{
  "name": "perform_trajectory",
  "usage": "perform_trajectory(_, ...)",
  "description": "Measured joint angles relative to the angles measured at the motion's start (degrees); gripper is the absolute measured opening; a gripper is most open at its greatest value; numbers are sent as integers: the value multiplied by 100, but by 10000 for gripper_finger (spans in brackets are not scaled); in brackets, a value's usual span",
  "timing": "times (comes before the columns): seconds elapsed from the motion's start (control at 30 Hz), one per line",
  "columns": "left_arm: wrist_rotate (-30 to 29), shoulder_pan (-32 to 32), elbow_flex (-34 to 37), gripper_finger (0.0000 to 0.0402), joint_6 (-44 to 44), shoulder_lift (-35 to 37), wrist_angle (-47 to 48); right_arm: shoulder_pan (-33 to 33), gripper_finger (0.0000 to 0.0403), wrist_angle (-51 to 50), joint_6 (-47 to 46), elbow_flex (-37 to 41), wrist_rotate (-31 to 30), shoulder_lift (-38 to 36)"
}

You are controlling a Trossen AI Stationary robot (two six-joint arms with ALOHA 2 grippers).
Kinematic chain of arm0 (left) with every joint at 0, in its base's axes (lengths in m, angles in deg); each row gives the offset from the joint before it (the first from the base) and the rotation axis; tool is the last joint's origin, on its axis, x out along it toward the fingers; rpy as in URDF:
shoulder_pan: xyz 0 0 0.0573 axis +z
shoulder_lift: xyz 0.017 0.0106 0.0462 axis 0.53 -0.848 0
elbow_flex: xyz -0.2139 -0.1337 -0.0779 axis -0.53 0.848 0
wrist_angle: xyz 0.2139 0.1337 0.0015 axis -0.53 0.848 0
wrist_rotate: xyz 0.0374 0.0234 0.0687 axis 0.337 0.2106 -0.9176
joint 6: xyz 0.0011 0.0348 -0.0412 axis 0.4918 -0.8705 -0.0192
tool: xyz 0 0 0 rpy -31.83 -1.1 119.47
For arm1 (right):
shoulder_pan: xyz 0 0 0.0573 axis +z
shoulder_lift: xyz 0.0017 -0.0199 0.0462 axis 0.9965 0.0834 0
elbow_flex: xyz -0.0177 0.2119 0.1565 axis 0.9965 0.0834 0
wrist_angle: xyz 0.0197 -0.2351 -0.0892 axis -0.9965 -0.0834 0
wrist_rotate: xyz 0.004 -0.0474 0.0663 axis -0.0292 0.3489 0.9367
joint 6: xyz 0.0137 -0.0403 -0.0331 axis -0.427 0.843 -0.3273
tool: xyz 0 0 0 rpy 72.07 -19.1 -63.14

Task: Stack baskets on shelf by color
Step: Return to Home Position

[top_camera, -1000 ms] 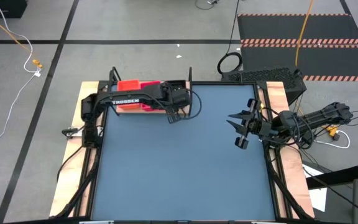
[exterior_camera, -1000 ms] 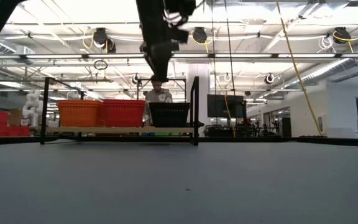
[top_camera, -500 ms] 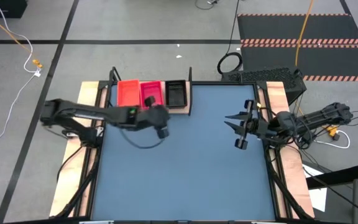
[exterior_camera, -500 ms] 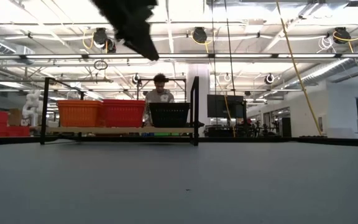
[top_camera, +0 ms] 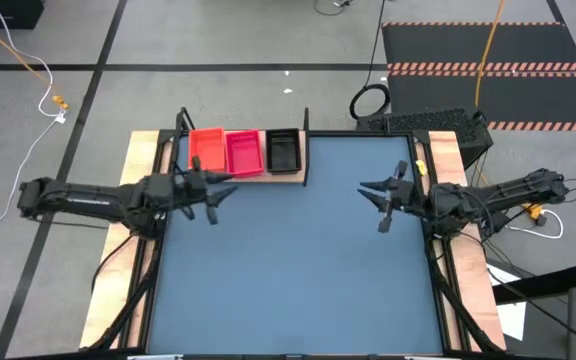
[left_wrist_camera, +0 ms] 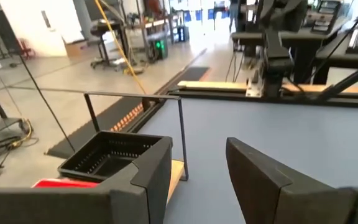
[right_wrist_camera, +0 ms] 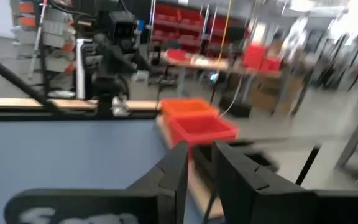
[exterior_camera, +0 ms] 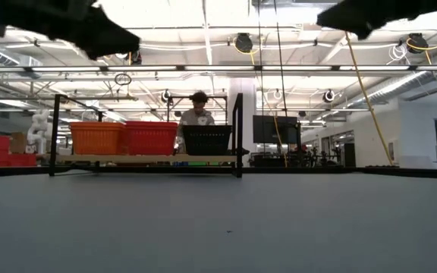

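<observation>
The baskets sit on the shelf [top_camera: 296, 178] at the back left corner of the bench [top_camera: 298, 280], sorted into an orange-red stack [top_camera: 205, 150], a pink stack [top_camera: 242, 152] and a black stack [top_camera: 283, 150], side by side. The left gripper [top_camera: 216, 200] hovers just in front of the shelf, fingers spread and empty. The right gripper [top_camera: 378, 205] hangs near the bench's right edge, well apart from the shelf, its fingers likewise apart and holding nothing.
</observation>
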Motion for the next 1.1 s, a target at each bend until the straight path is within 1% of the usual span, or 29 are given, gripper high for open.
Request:
perform_trajectory(0.13,9,0,454,157,-1,812,60,182,66,-980,-899,1,47,-528)
perform_trajectory(0.2,10,0,661,157,10,1148,116,290,66,-1166,-1100,92,239,-759)
perform_trajectory(0.33,11,0,1004,157,18,1678,255,415,66,-807,-967,649,882,-1219)
perform_trajectory(0.4,9,4,1198,157,-2,1888,229,411,66,-299,-719,1029,1087,-1444)
perform_trajectory(0.47,1,46,1391,157,-48,2056,133,382,66,444,-501,1447,1205,-1607)
perform_trajectory(0.53,-1,118,1575,157,-54,2183,0,294,66,1198,-319,1841,1207,-1690)
perform_trajectory(0.6,-5,192,1731,157,-52,2278,-184,143,66,1557,-166,2136,1205,-1690)
perform_trajectory(0.7,-6,302,1879,157,-67,2353,-258,-186,63,1498,-120,2328,1207,-1683)
perform_trajectory(0.87,10,431,2050,157,-78,2361,-419,-653,53,1576,-264,2358,1212,-1694)
perform_trajectory(1.0,15,522,2095,157,-19,2361,-359,-760,50,1405,-146,2358,1455,-1785)
perform_trajectory(1.1,30,525,2095,157,112,2365,-327,-758,50,975,-26,2358,1476,-2095)
